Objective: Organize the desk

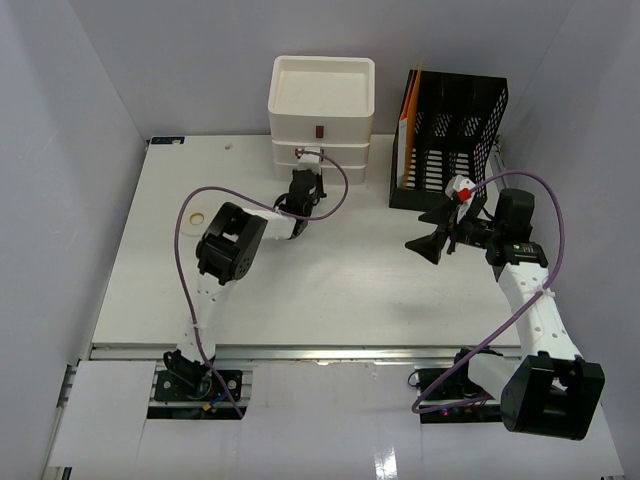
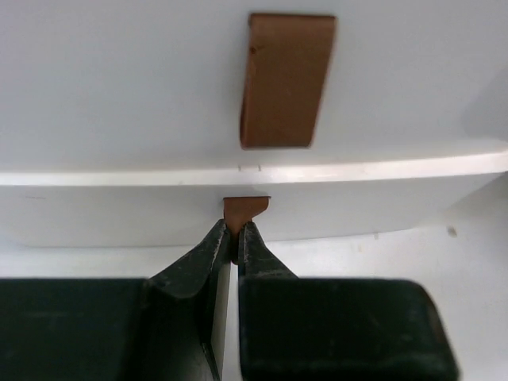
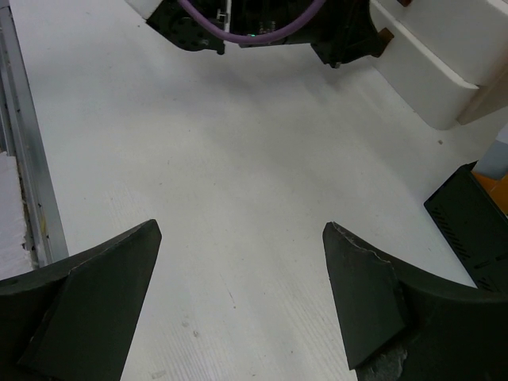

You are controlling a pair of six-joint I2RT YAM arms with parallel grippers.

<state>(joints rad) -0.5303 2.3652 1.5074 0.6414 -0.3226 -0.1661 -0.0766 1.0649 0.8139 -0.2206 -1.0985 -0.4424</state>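
Table (image 1: 330,290) long axis left-right, rail (image 1: 300,352) nearest. Left gripper (image 2: 235,238) reaches forward, clamped on drawer tab (image 2: 247,207); right gripper (image 3: 242,238) hovers, spread wide.

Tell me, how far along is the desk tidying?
Early, it seems. Done: an orange folder stands in the black rack. In hand: the left hand pinches the bottom drawer's brown tab; the right hand hangs open. Left: a small pale ring lies loose on the desk.
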